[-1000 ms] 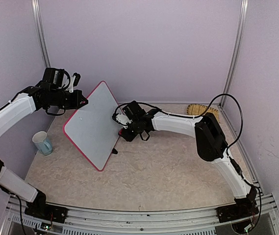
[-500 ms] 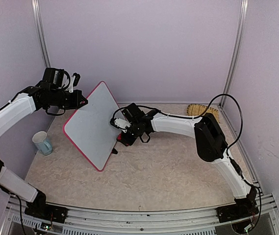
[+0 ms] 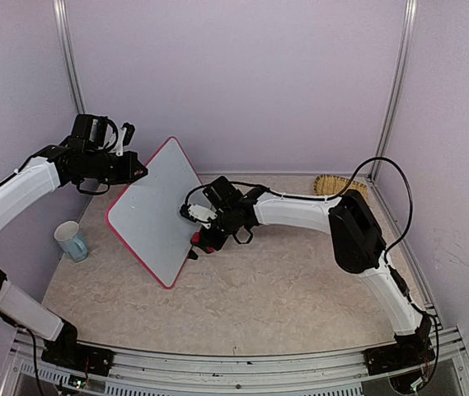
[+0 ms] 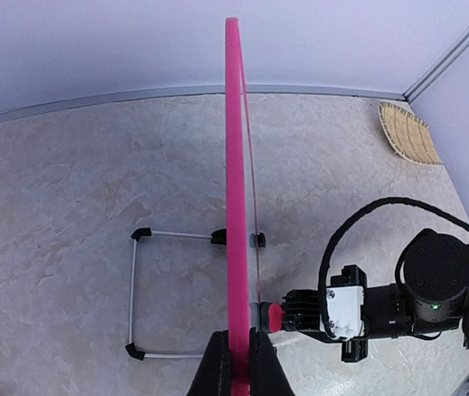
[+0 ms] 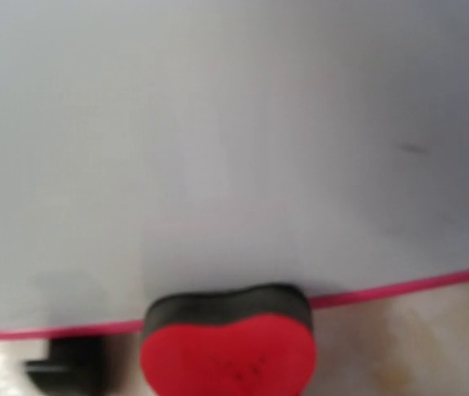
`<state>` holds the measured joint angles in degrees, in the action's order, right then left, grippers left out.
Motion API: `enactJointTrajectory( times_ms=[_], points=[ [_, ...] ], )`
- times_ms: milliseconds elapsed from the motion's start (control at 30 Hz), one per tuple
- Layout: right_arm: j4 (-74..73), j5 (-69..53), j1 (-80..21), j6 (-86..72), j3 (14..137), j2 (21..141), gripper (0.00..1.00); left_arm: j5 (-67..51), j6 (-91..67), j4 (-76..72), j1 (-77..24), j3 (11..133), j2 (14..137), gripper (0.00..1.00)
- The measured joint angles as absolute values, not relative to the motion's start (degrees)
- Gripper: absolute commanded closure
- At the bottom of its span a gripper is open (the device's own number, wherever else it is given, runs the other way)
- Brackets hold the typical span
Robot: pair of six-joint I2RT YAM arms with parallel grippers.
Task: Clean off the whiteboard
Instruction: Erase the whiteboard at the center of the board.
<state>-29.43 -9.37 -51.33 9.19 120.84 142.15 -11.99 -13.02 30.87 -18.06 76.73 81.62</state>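
Leftmost, a mug point(image 3: 71, 241) stands on the table, well apart from the work.

Next, the left gripper point(image 3: 141, 172) is clamped on the pink-red frame of the whiteboard point(image 3: 156, 210), at its upper left edge. From the left wrist view we see the fingers point(image 4: 218, 367) pinching the frame point(image 4: 236, 206) edge-on, with the panel rising upright between them.

The board stands at mid-left of the table, propped on its black feet and a wire stand point(image 4: 133, 289) behind it, with its face turned toward the right arm. We judge it light and stiff: a thin panel with a glossy, slippery face, and not fragile. The rounded frame is the place to take hold, since the face offers no purchase. Any push on the face will tend to tip or slide it, so the frame hold looks necessary.

Further right, the right gripper point(image 3: 209, 233) is closed on a red heart-shaped eraser point(image 3: 202, 242), low at the board's right edge near a foot. In the right wrist view the eraser point(image 5: 228, 351) sits at the lower frame line, and the face point(image 5: 218, 124) above looks almost clean, with one faint mark point(image 5: 414, 149).

Far right, a woven item point(image 3: 341, 185) lies by the back wall.
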Motion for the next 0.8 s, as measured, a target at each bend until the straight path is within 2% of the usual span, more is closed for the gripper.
enactJointTrajectory(
  times_ms=[200, 433, 800],
  points=[
    [-23.8, -8.7, -52.9, 9.1, 114.9, 138.5, 0.93, -12.2, -12.7, 30.9, -18.2, 76.7, 81.6, 1.00],
    [-18.7, -7.0, -51.6, 3.6, 114.6, 136.8, 0.92, -12.2, -12.6, 30.9, -18.2, 76.6, 81.4, 1.00],
    [-11.0, -15.6, -40.2, -14.5, 114.5, 134.9, 0.92, -12.2, -12.4, 30.8, -18.4, 76.5, 81.3, 1.00]
  ],
)
